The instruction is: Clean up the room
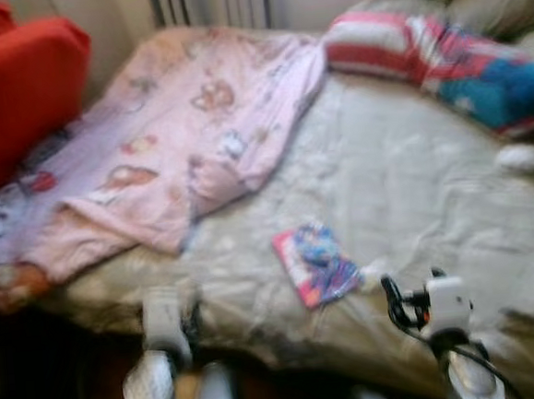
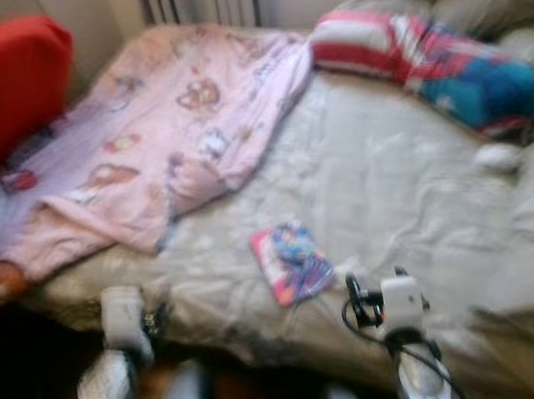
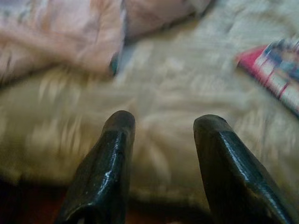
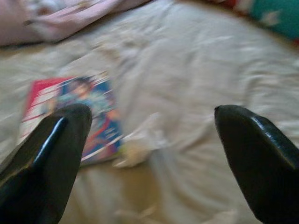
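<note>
Nearest, both arms reach forward at the bed's near edge. The left hand (image 3: 161, 135) is spread over bare sheet; the right hand (image 4: 154, 135) is spread wide, empty, just short of a thin picture book (image 1: 315, 264) lying flat near that edge. The book likely handles light and bendy; pinch an edge. A crumpled tissue (image 4: 140, 142) lies beside it. Farther off, a soft pink blanket (image 1: 166, 147) covers the bed's (image 1: 403, 166) left side.

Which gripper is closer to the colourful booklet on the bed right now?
Right. The right gripper hovers open just beside the booklet, at the bed's near edge. The left gripper, also open, sits farther along that edge, nearer the pink blanket.
</note>
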You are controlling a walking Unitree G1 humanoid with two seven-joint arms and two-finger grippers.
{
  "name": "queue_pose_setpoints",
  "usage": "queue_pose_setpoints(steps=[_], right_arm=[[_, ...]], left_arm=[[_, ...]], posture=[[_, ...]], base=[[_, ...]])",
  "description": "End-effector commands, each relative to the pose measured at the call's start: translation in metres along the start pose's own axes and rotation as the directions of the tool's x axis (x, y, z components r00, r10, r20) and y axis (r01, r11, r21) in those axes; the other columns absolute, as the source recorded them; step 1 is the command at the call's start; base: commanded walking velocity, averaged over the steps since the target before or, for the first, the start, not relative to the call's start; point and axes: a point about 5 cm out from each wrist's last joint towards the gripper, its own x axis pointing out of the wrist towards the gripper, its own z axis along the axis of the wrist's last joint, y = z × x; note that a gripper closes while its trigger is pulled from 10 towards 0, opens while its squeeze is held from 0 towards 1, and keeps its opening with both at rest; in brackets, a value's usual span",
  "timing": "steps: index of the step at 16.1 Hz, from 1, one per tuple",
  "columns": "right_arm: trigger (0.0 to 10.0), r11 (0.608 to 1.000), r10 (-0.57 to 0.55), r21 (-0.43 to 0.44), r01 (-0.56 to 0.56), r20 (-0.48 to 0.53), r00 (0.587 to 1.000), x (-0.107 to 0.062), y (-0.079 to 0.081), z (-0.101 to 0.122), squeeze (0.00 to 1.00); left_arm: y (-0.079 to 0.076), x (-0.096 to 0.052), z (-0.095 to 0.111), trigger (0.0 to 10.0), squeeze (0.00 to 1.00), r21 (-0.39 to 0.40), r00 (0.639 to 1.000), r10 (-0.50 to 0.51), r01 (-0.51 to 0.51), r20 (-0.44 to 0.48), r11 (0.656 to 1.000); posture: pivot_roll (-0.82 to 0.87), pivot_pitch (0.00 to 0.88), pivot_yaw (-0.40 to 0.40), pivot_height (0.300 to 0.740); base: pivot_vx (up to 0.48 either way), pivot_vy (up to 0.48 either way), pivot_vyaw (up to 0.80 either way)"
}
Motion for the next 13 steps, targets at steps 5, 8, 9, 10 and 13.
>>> queue_pose_setpoints(steps=[5,8,9,10,13], right_arm=[[10.0,1.0,0.01,0.02,-0.009,-0.015,1.0,0.0014,0.003,-0.0019,0.0],[10.0,1.0,0.004,0.031,-0.004,-0.019,1.0,0.0014,0.0034,-0.0028,0.0],[10.0,1.0,0.004,0.03,-0.003,-0.026,1.0,0.0009,0.0035,-0.0043,0.0],[10.0,0.999,-0.002,0.035,0.003,-0.032,0.999,0.0,0.0028,-0.0057,0.0],[10.0,0.999,-0.012,0.037,0.013,-0.035,0.999,-0.0001,0.0017,-0.0065,0.0]], left_arm=[[0.0103,0.0114,0.0185,10.0,0.0,0.019,0.999,0.018,-0.019,0.051,1.0],[0.0131,0.0119,0.0195,10.0,0.0,0.02,0.998,0.038,-0.039,0.053,0.999],[0.0137,0.0124,0.0206,10.0,0.0,0.019,0.998,0.038,-0.039,0.056,0.999],[0.0142,0.0129,0.0214,10.0,0.0,0.019,0.998,0.037,-0.038,0.058,0.999],[0.0147,0.0131,0.022,10.0,0.0,0.022,0.998,0.032,-0.034,0.059,0.999]], posture=[[0.01,0.106,0.007,0.636],[0.01,0.109,0.007,0.636],[0.01,0.112,0.008,0.636],[0.01,0.113,0.009,0.636],[0.01,0.117,0.014,0.636]], base=[[0.0,0.0,0.19],[0.0,0.0,0.0],[0.259,0.0,0.0],[0.262,0.0,0.0],[0.268,0.0,0.0]])
